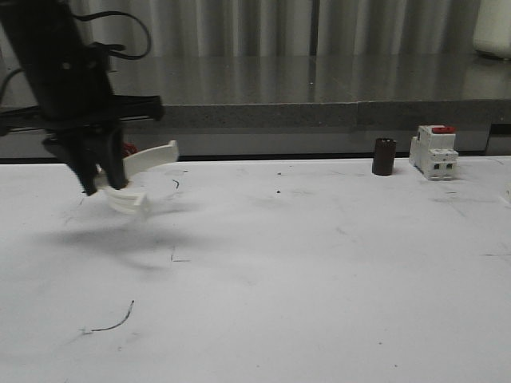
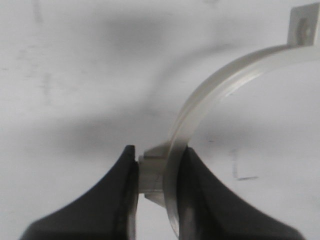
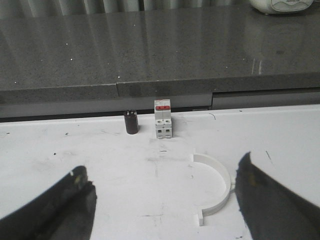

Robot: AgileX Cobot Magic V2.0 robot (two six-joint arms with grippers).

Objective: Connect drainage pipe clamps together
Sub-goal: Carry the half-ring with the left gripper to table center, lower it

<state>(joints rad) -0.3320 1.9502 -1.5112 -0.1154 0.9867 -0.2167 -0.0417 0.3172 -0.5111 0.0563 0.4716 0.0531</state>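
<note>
Our left gripper (image 2: 156, 185) clamps one clamp half (image 2: 210, 100) above the table (image 1: 319, 271); our right gripper (image 3: 165, 200) gapes over the other half (image 3: 217, 187) lying flat.

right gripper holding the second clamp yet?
No. In the right wrist view the right gripper is open, its fingers spread wide, and the clamp half lies on the table between them, untouched.

You're seeing a white, semi-translucent smooth plastic clamp half (image 2: 210, 95) w/ slight sheen, pinched btwn matt black fingers (image 2: 100, 200). Second clamp half (image 3: 216, 187) is opaque white plastic. Table (image 1: 303, 271): matt white, scuffed. Back ledge (image 3: 150, 50): glossy grey speckled stone.
</note>
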